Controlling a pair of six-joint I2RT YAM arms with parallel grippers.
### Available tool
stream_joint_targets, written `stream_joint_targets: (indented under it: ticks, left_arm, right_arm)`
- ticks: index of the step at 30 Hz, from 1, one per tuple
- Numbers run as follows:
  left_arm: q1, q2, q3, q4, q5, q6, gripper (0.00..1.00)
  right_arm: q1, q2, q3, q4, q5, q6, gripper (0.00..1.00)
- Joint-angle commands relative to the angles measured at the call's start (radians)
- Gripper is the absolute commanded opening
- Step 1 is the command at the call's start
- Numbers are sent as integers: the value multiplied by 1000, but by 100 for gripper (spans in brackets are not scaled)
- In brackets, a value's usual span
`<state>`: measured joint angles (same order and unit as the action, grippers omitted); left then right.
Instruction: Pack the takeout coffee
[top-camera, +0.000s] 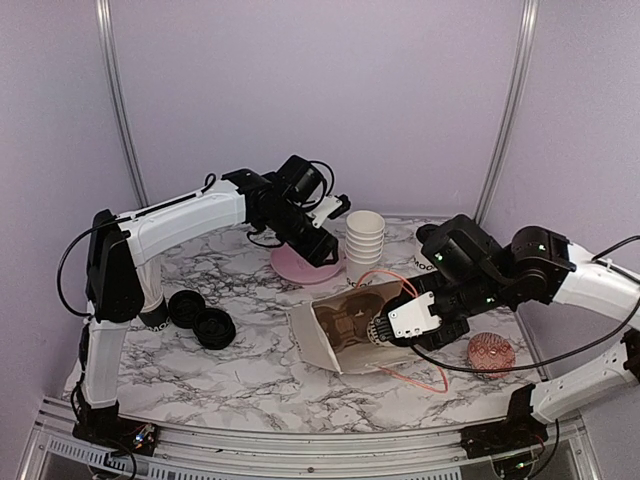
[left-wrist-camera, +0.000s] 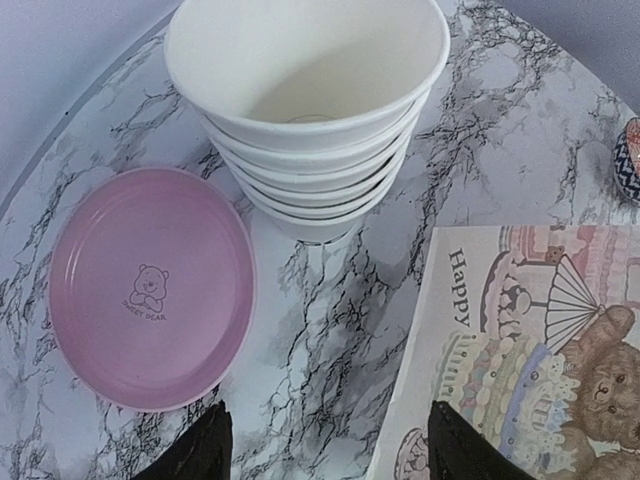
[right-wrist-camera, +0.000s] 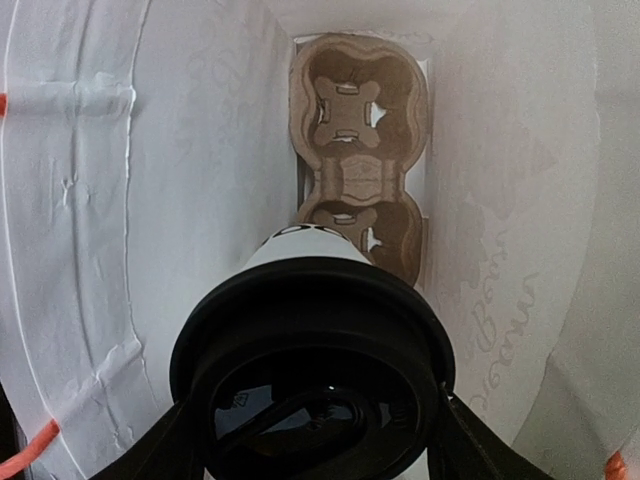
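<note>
Both jaws of the right gripper (right-wrist-camera: 318, 445) clamp a black-lidded coffee cup (right-wrist-camera: 312, 340) inside the paper bag (right-wrist-camera: 200, 150), just short of the cardboard cup carrier (right-wrist-camera: 360, 170). Seating it in the near socket looks next. Meanwhile the left gripper (left-wrist-camera: 330, 455) hangs wide and empty near the stacked cups (left-wrist-camera: 310, 120).

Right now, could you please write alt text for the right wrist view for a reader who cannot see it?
A white takeout coffee cup with a black lid, held by the right gripper, fills the lower frame inside a white paper bag. Beyond it, at the bag's far end, sits a brown cardboard two-cup carrier with both wells empty.
</note>
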<state>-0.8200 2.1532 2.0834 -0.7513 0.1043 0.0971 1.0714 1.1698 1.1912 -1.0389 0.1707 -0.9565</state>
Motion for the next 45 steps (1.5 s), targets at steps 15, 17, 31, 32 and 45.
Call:
stream_joint_targets:
  ticks: [15,17,31,32,45]
  left_arm:
    - [10,-3,-8,50,174,-68,66]
    - [10,-5,-8,50,191,-69,66]
    - [6,-20,-43,52,283,-89,66]
    - [5,-22,-45,52,294,-89,66]
    - [4,-300,-195,178,115,60,61]
  right_arm:
    - [118,-76,-61,117,118,10,53]
    - [139,-78,-51,113,118,45,54]
    - [142,-11,-75,257,329,66,52]
    - [142,-15,-71,258,341,61,52]
    - [142,-106,-62,190,332,67,53]
